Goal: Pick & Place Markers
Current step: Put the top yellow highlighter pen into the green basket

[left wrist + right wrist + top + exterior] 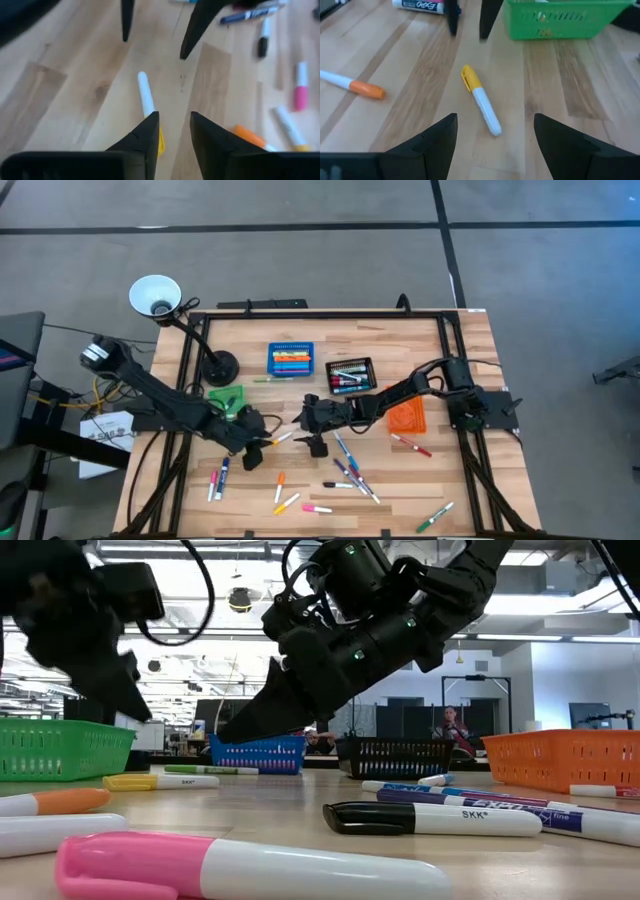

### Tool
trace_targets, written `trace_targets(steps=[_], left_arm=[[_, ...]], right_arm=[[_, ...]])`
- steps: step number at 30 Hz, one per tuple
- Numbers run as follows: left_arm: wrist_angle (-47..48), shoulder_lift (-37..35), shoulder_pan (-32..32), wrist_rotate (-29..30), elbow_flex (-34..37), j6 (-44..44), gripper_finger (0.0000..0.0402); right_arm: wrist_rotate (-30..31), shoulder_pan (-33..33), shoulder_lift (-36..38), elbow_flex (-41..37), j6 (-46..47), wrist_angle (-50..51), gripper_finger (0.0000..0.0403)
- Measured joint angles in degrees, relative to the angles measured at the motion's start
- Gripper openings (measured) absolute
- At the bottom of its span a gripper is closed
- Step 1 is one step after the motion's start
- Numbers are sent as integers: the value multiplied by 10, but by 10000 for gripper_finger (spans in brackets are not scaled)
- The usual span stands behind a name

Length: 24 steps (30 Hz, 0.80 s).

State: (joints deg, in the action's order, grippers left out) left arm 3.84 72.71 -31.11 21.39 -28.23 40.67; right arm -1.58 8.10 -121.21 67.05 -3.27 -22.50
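Note:
A white marker with a yellow cap (pixel 283 438) lies flat on the wood between my two grippers. It also shows in the left wrist view (pixel 146 97), the right wrist view (pixel 481 102) and the low view (pixel 165 781). My left gripper (pixel 262 450) (pixel 172 116) hovers open, fingers a small way apart, just short of the cap end. My right gripper (pixel 312 442) (pixel 495 116) faces it from the table's right, open wide above the white end. Several more markers (pixel 350 470) lie scattered nearer the table's near edge.
A green bin (pixel 225 398) stands just behind my left gripper. The blue bin (pixel 290 360) and black bin (pixel 350 373) hold markers farther back, and an orange bin (pixel 407 417) sits right. A lamp base (pixel 220 367) stands at far left. Loose markers (pixel 430 818) lie across the near table.

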Motion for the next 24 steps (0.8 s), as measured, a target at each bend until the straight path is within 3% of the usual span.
trace_targets(steps=[8, 13, 19, 24], left_arm=[[-53, 112, 2, 33, 0, -19, 168], [-57, 144, 2, 46, 0, -18, 176], [-64, 158, 1, 52, -1, -16, 154], [-64, 157, 2, 54, -1, -14, 96]], right_arm=[[0, 0, 46, 0, 8, 93, 255], [0, 0, 96, 0, 8, 174, 255], [0, 0, 123, 0, 19, 219, 255], [0, 0, 123, 0, 21, 222, 255]])
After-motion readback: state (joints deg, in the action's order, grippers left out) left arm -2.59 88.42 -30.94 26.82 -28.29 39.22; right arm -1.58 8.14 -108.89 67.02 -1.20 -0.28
